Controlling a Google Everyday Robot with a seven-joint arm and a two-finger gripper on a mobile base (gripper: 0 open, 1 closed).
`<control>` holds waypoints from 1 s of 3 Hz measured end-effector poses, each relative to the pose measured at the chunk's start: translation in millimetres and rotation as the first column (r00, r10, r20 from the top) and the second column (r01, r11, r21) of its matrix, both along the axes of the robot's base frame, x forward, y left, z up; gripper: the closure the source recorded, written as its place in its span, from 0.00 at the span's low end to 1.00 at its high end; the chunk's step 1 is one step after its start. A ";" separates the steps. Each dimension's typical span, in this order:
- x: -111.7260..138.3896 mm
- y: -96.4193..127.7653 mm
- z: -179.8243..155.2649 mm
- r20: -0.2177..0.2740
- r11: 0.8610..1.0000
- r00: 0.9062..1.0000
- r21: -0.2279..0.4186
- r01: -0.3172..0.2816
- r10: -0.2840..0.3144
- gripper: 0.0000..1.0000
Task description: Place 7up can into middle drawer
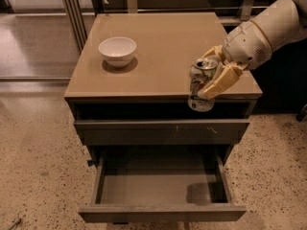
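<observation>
The 7up can (200, 84), whitish-silver with dark print and a shiny top, hangs upright in the air in front of the cabinet's front edge, at the right side. My gripper (215, 75) is shut on the 7up can, its tan fingers (221, 81) on the can's right side, with the white arm reaching in from the upper right. Below, the middle drawer (160, 182) is pulled open, its grey floor empty. The can is above the drawer's right part, well over it.
A white bowl (117, 51) stands on the brown cabinet top (163, 47) at the back left. A shut drawer front with pale scratch marks (162, 130) sits above the open drawer. Speckled floor surrounds the cabinet; a glass partition stands at the left.
</observation>
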State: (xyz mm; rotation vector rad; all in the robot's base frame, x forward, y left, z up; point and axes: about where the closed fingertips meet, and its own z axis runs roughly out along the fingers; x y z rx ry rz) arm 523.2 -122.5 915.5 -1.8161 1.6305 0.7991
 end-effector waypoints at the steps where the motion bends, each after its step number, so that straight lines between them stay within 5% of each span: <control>1: -3.8 9.2 -12.1 0.035 0.999 0.999 -0.035 0.003 -0.002 1.00; 2: -23.5 12.6 -27.7 0.135 0.998 0.990 -0.052 0.036 -0.029 1.00; 3: -43.8 -3.0 -78.6 0.182 0.994 0.978 -0.010 0.107 -0.104 1.00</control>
